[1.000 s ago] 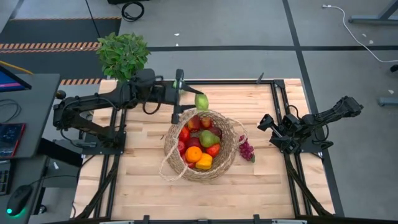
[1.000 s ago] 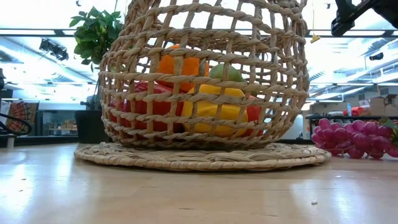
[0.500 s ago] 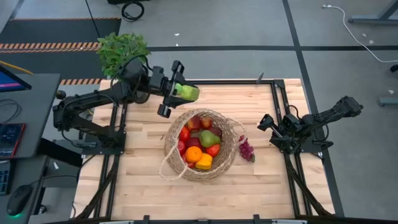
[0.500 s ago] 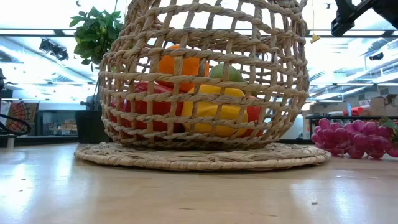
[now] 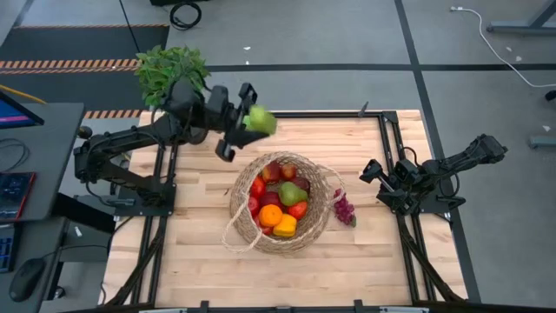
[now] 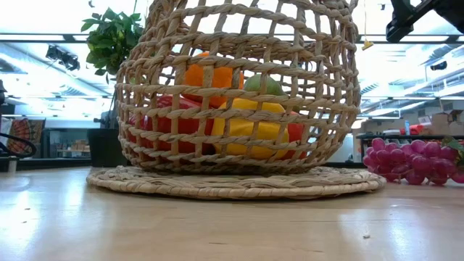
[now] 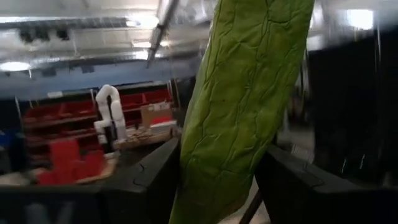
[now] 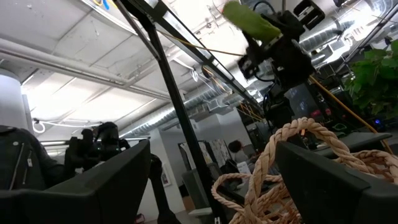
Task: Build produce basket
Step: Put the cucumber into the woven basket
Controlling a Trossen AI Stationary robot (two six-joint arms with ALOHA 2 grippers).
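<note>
The basket, a round woven wicker bowl with a loop handle, sits near the middle of the wooden worktop with red, orange, yellow and green produce piled inside; in the low view the same pieces show through its open weave. A purple grape bunch lies on the worktop just beside the basket, on the side toward the right arm. The left end effector hangs in the air above the far edge of the worktop, well apart from the basket, its fingers closed on a long green vegetable that fills the left wrist view. The right end effector waits at the worktop's right edge, fingers apart and holding nothing. A potted plant stands at the far left corner.
</note>
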